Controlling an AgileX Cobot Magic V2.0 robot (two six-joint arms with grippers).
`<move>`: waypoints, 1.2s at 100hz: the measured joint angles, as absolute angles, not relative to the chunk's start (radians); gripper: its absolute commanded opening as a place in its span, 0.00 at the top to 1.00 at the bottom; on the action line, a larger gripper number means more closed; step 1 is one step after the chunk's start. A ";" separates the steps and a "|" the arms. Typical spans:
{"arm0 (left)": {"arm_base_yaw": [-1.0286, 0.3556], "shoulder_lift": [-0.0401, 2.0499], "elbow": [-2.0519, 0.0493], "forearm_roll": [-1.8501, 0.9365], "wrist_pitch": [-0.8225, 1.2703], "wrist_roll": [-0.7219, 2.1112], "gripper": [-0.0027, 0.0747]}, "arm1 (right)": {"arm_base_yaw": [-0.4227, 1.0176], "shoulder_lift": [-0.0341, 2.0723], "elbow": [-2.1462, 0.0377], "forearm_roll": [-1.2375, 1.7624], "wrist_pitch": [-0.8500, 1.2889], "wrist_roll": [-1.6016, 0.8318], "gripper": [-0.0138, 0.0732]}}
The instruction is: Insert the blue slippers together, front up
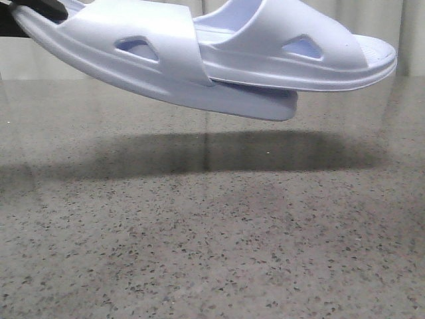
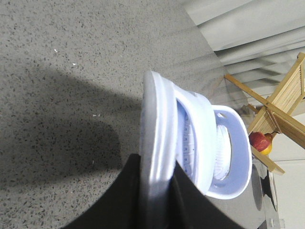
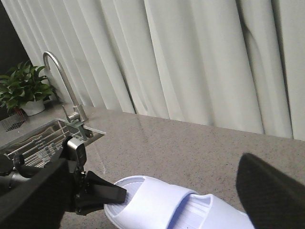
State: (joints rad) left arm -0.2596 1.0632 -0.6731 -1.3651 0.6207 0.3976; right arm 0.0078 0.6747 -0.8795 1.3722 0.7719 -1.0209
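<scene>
The two pale blue slippers hang nested and roughly level above the grey table (image 1: pixel 212 252). The lower slipper (image 1: pixel 133 60) has the upper slipper (image 1: pixel 292 46) tucked under its strap, lying on its footbed. My left gripper (image 1: pixel 40 10) is shut on the end of the lower slipper's sole at the top left; in the left wrist view the gripper (image 2: pixel 157 164) clamps the sole rim (image 2: pixel 155 119), with the other slipper (image 2: pixel 233 157) behind it. My right gripper (image 3: pixel 152 191) is open above the slippers (image 3: pixel 157 200), its fingers (image 3: pixel 271 191) wide apart and not touching them.
A sink with a curved tap (image 3: pixel 62 81) and a potted plant (image 3: pixel 24 88) stand at the table's edge by the curtains. A wooden rack (image 2: pixel 281 105) with a red fruit (image 2: pixel 259 140) stands beyond the slippers. The slippers cast a shadow (image 1: pixel 219 153) on the table.
</scene>
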 measured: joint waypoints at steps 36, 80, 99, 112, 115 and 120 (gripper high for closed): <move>-0.260 1.137 -0.673 -1.367 0.664 0.398 0.93 | 0.008 0.675 -0.879 1.372 0.770 -1.021 0.13; -0.248 1.249 -0.673 -1.355 0.678 0.398 0.93 | 0.008 0.675 -0.879 1.364 0.770 -1.021 0.13; -0.234 1.280 -0.673 -1.326 0.685 0.398 0.93 | 0.008 0.675 -0.879 1.354 0.770 -1.021 0.13; -0.234 1.285 -0.673 -1.322 0.685 0.409 0.93 | 0.008 0.675 -0.879 1.349 0.770 -1.021 0.13; -0.234 1.285 -0.673 -1.322 0.685 0.412 0.93 | 0.008 0.675 -0.879 1.349 0.770 -1.021 0.13; -0.234 1.285 -0.673 -1.322 0.685 0.418 0.93 | 0.008 0.675 -0.879 1.349 0.770 -1.021 0.13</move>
